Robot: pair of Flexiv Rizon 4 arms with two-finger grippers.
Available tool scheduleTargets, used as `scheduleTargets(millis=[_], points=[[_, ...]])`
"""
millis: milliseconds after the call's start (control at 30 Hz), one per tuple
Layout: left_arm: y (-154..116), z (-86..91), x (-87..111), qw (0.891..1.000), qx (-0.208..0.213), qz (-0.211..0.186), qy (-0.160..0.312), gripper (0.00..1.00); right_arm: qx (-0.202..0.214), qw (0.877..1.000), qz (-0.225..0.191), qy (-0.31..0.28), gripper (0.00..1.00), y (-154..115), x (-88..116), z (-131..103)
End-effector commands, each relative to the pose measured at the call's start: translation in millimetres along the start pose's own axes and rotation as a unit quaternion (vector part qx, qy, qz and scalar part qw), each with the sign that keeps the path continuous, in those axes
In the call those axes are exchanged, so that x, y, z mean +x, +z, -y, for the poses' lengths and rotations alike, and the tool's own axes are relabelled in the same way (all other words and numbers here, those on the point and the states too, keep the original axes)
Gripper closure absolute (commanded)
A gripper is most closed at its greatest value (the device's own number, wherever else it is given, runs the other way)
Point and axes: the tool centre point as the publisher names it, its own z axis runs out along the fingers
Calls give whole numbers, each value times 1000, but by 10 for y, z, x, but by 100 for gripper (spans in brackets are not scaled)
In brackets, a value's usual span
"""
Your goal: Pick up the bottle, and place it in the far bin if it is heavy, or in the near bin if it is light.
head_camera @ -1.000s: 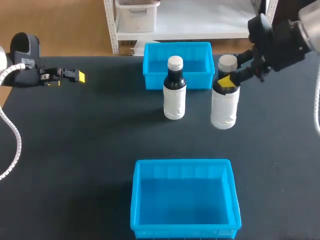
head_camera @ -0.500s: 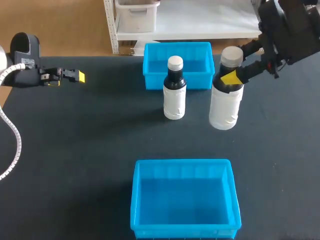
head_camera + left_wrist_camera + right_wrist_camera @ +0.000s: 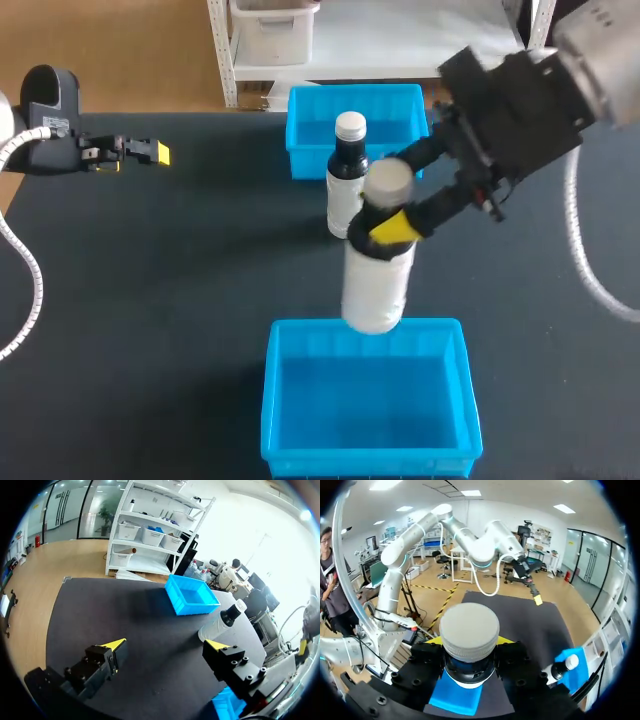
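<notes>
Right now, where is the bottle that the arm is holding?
In the head view the held bottle hangs mid-table in the right end effector, over the far rim of the near bin, just in front of the second bottle.

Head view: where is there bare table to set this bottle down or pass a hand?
Bare mat: left of the near bin up to the left end effector, and right of that bin. The bin's floor is bare too. Crowded: the middle, where the held bottle hangs beside the standing bottle before the far bin.
</notes>
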Motion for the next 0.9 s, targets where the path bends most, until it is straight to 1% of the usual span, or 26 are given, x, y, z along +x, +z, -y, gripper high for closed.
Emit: scheduleTargets(millis=[33,233,300,400,500,600,900], points=[[0,-1,0,1000,0,0,0,0,-31,999,12,-9,100,262,-8,17],[0,-1,0,1000,0,0,0,0,-74,996,20,-40,100,494,55,-109],[0,-1,0,1000,0,0,0,0,-84,995,18,-50,100,516,68,-116],[0,-1,0,1000,0,0,0,0,-101,993,15,-64,100,603,137,-137],[0,-1,0,1000,0,0,0,0,-121,990,13,-76,100,691,250,-147],[0,-1,0,1000,0,0,0,0,-134,987,14,-82,100,733,333,-147],[0,-1,0,1000,0,0,0,0,-173,980,14,-97,100,899,490,-173]])
